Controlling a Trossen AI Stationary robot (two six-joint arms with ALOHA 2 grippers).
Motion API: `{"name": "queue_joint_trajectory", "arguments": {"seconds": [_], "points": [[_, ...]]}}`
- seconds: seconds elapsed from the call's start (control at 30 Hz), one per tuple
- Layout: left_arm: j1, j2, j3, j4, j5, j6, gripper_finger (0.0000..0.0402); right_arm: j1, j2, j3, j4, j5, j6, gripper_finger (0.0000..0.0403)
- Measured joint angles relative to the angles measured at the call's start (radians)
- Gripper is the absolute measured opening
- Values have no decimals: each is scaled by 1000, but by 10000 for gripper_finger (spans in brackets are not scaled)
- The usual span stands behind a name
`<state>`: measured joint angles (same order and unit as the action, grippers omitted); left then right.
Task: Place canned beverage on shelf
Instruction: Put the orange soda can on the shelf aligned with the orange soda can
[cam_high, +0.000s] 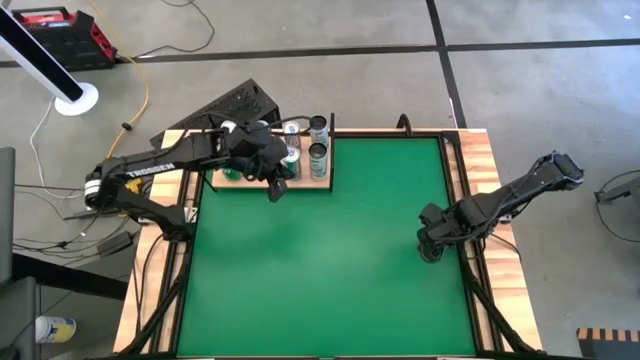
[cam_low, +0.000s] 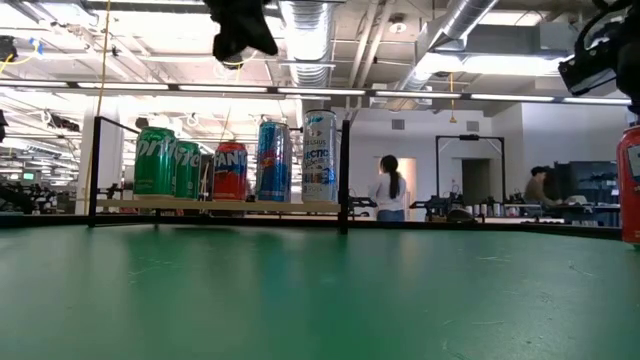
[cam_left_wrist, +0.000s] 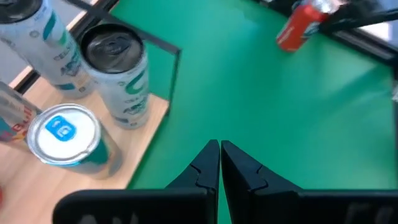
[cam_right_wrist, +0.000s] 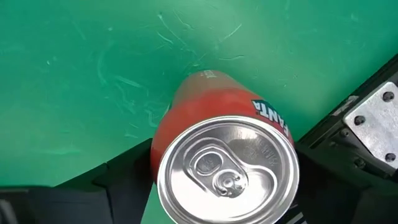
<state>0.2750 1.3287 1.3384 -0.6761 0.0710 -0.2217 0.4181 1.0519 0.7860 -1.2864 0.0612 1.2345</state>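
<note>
The shelf (cam_high: 310, 183), a pale wood panel with a thin dark frame, lies at the green mat's far left corner. Several cans stand upright on it (cam_low: 220, 204): green, red, blue and white ones. My left gripper (cam_high: 275, 193) hangs shut and empty above the mat, just off the shelf's near edge (cam_left_wrist: 134, 146). My right gripper (cam_high: 432, 250) is at the mat's right edge, closing on a red can (cam_right_wrist: 217, 118). That can also shows in the low view (cam_low: 630, 185) and the left wrist view (cam_left_wrist: 300, 26). My right gripper is closing on the red can's round wall just below its silver top (cam_right_wrist: 160, 163), one finger on each side. The fingers (cam_right_wrist: 127, 180) come steeply from above. The can stands upright. I cannot tell whether its base rests on the mat or is just clear of it.
The shelf's dark frame posts (cam_low: 345, 170) rise at its corners. A white can (cam_left_wrist: 121, 74) and a blue-topped can (cam_left_wrist: 65, 134) stand nearest my left gripper. The mat's middle (cam_high: 330, 260) holds nothing. People show in the room beyond (cam_low: 388, 190).
</note>
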Motion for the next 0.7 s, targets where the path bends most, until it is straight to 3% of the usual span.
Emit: {"name": "queue_joint_trajectory", "arguments": {"seconds": [0.1,0.4,0.57,0.7], "points": [[-49,-36,0,0,-37,-27,0,1,0,1,-1,4,-10,327],[-200,-119,-3,-12,-192,0,0,-31,26,152,15,73,-16,325],[-277,-153,-119,75,-115,101,0,-95,136,318,20,151,-77,325],[-317,-265,-341,351,-12,57,0,-144,276,459,77,180,-164,325]]}}
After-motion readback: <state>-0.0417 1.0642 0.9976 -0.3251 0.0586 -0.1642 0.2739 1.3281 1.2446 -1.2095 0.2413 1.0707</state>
